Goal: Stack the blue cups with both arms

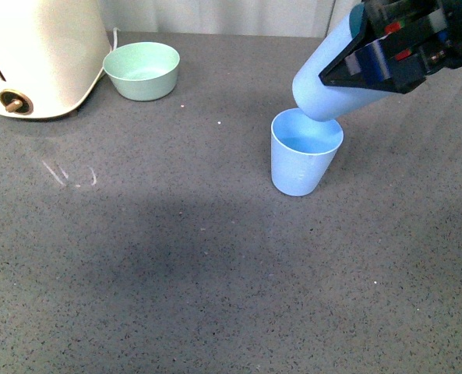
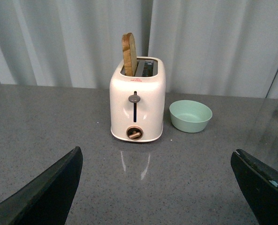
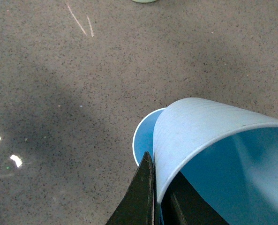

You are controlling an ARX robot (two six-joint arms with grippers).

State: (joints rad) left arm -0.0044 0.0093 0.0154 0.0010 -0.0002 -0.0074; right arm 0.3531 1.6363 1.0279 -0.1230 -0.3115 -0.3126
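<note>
One blue cup point(image 1: 301, 160) stands upright on the grey table, mouth up. A second blue cup point(image 1: 324, 82) hangs tilted just above it, its base over the standing cup's mouth. My right gripper point(image 1: 349, 68) is shut on that tilted cup's rim. In the right wrist view the held cup point(image 3: 199, 136) fills the lower right, one black finger point(image 3: 143, 197) presses its outer wall, and the standing cup's rim point(image 3: 142, 136) peeks out behind it. My left gripper point(image 2: 157, 197) stands open over bare table with nothing between its fingers. It does not appear in the front view.
A cream toaster point(image 1: 36, 54) stands at the back left, seen with a bread slice in it point(image 2: 138, 101). A mint-green bowl point(image 1: 142, 70) sits beside it point(image 2: 190, 116). A grey curtain closes off the far side.
</note>
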